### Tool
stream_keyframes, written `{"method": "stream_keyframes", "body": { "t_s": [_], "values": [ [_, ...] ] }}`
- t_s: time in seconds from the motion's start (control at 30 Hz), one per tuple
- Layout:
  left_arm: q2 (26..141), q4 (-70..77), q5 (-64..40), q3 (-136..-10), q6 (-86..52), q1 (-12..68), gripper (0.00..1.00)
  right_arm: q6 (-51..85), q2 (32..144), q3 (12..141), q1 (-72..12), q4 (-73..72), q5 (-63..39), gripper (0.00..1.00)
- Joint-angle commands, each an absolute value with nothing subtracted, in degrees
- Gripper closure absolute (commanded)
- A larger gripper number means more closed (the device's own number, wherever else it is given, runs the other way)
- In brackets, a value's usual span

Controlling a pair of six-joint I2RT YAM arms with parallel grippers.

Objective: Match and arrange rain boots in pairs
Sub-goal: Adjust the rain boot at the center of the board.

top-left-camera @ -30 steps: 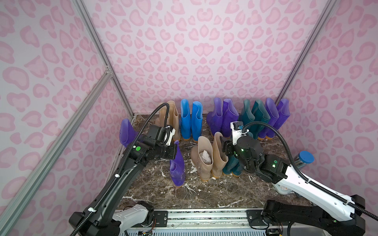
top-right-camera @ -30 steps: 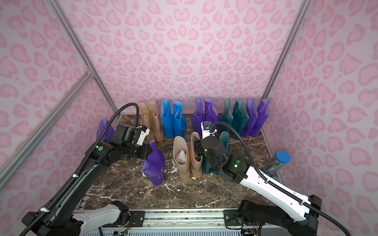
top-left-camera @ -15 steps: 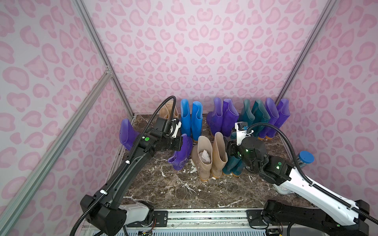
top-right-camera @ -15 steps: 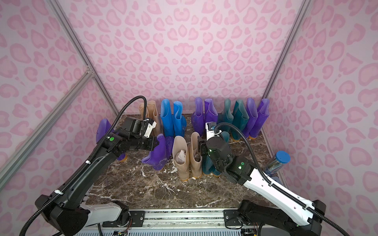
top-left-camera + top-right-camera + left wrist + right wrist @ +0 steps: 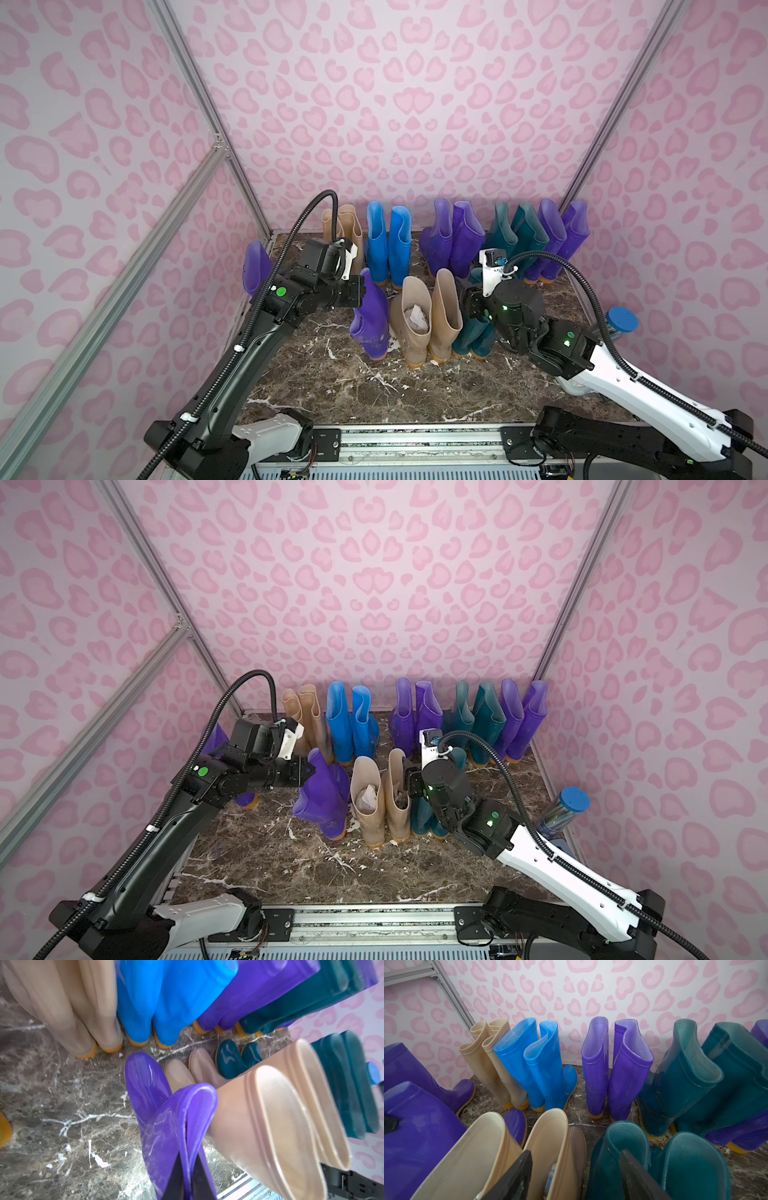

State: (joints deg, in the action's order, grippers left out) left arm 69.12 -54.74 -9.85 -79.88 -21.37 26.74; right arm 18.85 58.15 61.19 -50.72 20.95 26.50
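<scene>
Beside front beige pair (image 5: 446, 307): pinching cuff of purple boot (image 5: 370, 322) with left gripper (image 5: 360, 291), right gripper (image 5: 575, 1155) spread, empty; could slip off floppy rim, topple neighbours.

Stretching left arm (image 5: 249, 365) forward, wrist tilted down, left gripper (image 5: 188, 1155) pinching shut on purple boot (image 5: 145, 1084) cuff, clamped between the fingers. Angling right arm (image 5: 644, 386) inward, right gripper (image 5: 575, 1153) holding jaws wide apart.
</scene>
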Motion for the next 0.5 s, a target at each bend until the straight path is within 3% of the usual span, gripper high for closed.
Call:
{"method": "stream_keyframes", "body": {
  "t_s": [0.0, 0.47],
  "values": [
    [67.74, -50.94, -11.03, -77.73, -20.58, 26.67, 0.98, 18.98, 58.10, 61.08, -50.77, 20.71, 25.98, 0.32],
    [67.63, -47.34, -11.54, -74.46, -19.70, 26.64, 0.98, 18.19, 58.59, 61.21, -50.73, 20.16, 25.29, 0.32]
  ]
}}
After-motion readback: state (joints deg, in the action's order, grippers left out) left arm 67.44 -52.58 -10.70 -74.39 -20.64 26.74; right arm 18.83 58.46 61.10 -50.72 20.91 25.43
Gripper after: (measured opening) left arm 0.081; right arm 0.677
